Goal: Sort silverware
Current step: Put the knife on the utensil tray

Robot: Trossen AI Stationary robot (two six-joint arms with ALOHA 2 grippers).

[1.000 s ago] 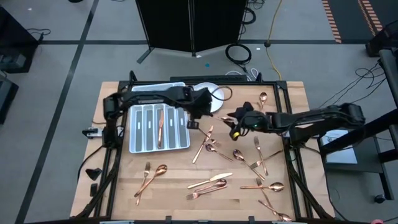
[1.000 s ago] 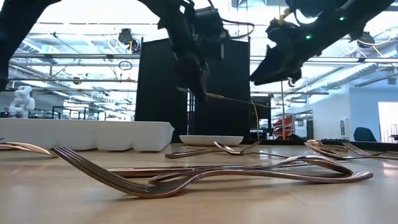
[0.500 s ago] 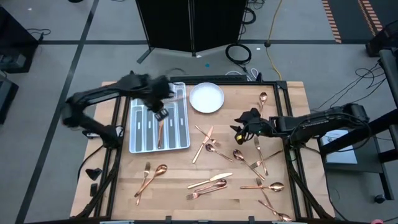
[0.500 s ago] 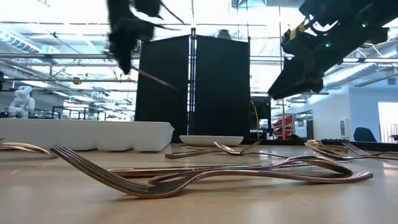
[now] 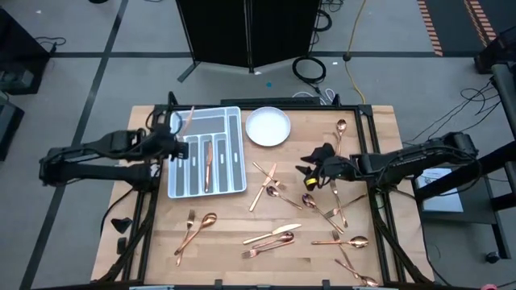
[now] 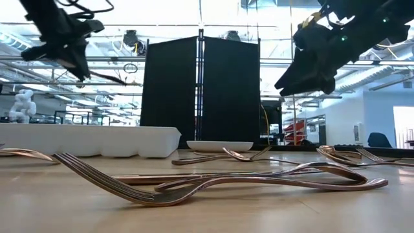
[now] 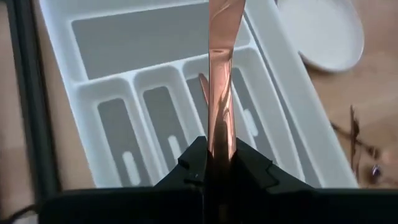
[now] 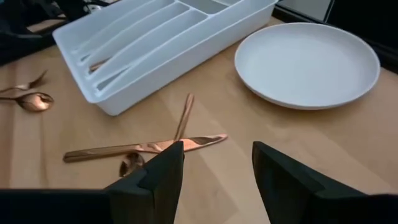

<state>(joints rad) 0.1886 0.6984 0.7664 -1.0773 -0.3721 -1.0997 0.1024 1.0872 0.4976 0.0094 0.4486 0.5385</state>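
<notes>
Above the tray (image 7: 93, 37), left fingers (image 7: 252, 165) pinch probably a knife (image 7: 221, 68); right fingers (image 8: 283, 168) gape empty.

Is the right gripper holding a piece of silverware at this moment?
No: in the right wrist view the right gripper is open with nothing between its fingers, hanging above a knife lying on the table.

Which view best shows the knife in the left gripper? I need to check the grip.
Left wrist view: the knife stands clamped in the left gripper above the tray. High view shows it small; low view a thin dark line; right wrist view misses it.
</notes>
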